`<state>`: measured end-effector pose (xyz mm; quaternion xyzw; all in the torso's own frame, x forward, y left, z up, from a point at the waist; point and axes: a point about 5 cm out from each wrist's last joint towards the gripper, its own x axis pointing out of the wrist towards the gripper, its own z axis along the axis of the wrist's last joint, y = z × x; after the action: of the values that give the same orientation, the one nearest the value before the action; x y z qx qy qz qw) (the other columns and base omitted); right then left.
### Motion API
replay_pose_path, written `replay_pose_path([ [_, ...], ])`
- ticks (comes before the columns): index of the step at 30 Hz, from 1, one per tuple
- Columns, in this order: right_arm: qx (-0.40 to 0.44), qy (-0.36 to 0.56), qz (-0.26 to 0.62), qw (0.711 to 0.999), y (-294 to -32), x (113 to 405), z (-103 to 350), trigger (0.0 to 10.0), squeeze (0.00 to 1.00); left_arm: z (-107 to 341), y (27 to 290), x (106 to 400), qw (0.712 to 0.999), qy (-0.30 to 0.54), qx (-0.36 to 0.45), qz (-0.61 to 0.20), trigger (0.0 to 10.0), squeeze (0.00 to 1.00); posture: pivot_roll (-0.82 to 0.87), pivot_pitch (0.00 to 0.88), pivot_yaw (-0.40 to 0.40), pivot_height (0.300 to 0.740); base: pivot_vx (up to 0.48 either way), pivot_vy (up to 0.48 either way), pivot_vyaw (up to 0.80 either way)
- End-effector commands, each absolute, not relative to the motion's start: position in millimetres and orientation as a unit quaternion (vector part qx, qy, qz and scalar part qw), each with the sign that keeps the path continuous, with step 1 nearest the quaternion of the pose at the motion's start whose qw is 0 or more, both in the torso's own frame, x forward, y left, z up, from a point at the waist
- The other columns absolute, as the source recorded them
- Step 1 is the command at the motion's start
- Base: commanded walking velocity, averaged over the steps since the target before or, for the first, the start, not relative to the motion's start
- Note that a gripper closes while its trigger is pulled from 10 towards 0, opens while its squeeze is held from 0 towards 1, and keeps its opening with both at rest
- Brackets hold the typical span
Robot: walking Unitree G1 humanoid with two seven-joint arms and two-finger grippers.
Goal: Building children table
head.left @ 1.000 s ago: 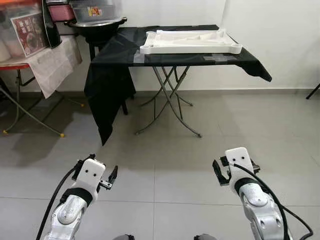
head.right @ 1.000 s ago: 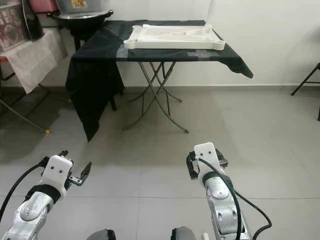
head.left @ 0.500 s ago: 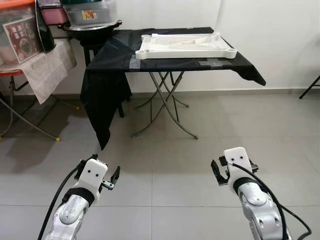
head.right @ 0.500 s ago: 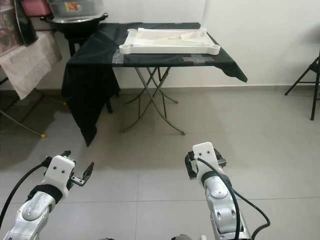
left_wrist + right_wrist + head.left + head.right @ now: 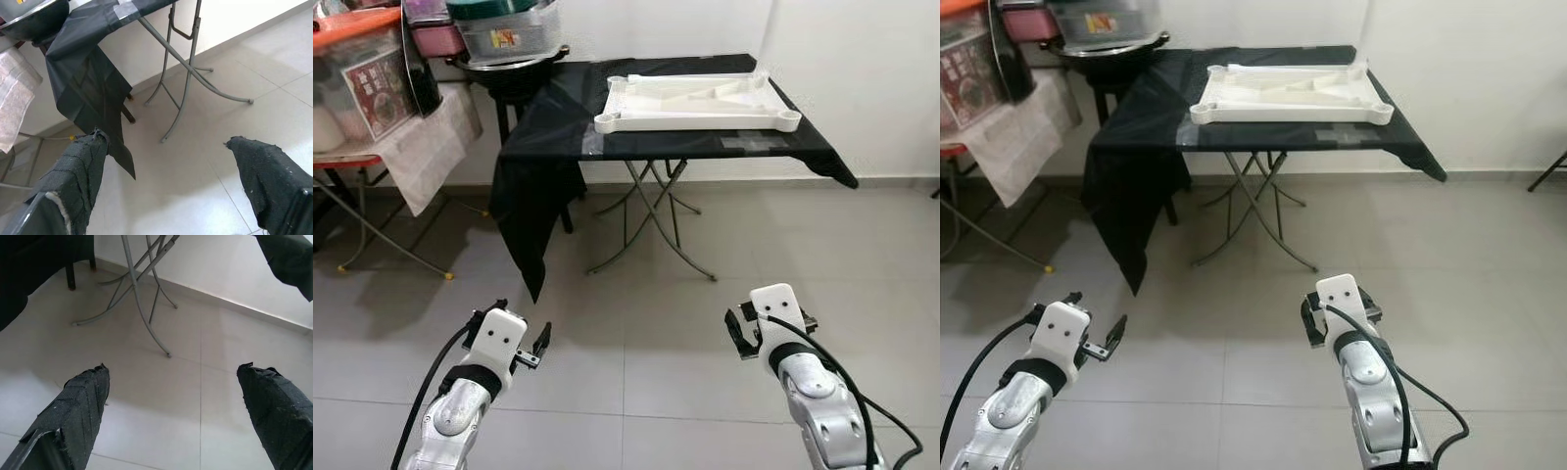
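A white tabletop is seen lying upside down on a folding table draped with a black cloth; it sits toward the far right part of that table, its near rim set just back from the near edge and its right corner close to the right edge. Both grippers are held low over the tiled floor, well apart from the tabletop and short of the table's near edge. The left gripper is seen with its fingers spread wide and nothing between them. The right gripper is likewise spread, nothing held. Bare tiles lie between the grippers and the crossed metal legs. At the table's left edge the cloth hangs far down. Further left, a second table with boxes and a pale cloth is seen, and a white wall stands behind.
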<state>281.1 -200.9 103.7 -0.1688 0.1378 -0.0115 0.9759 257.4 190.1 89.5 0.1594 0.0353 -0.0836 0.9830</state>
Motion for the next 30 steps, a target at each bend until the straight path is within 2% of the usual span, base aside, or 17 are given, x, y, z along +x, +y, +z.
replay_pose_path([
  [1, -0.17, 0.146, -0.002, 0.975, -197.5, 280.3, 99.3, 10.0, 0.0, 85.8, 191.4, 255.9, 0.984, 0.042, 0.155, -0.081, 10.0, 0.0, -0.02, 0.0, 0.009, 0.74, 0.0, 0.0, 0.0],
  [13, -0.174, 0.133, 0.004, 0.976, -194.6, 280.7, 101.6, 10.0, 0.0, 85.2, 191.5, 256.3, 0.984, 0.039, 0.152, -0.081, 10.0, 0.0, -0.02, 0.0, 0.011, 0.74, 0.0, 0.0, 0.0],
  [30, -0.176, 0.129, 0.003, 0.976, -194.2, 281.5, 102.7, 10.0, 0.0, 85.7, 190.6, 256.5, 0.985, 0.035, 0.148, -0.085, 10.0, 0.0, -0.02, 0.0, 0.01, 0.74, 0.354, 0.0, 0.0],
])
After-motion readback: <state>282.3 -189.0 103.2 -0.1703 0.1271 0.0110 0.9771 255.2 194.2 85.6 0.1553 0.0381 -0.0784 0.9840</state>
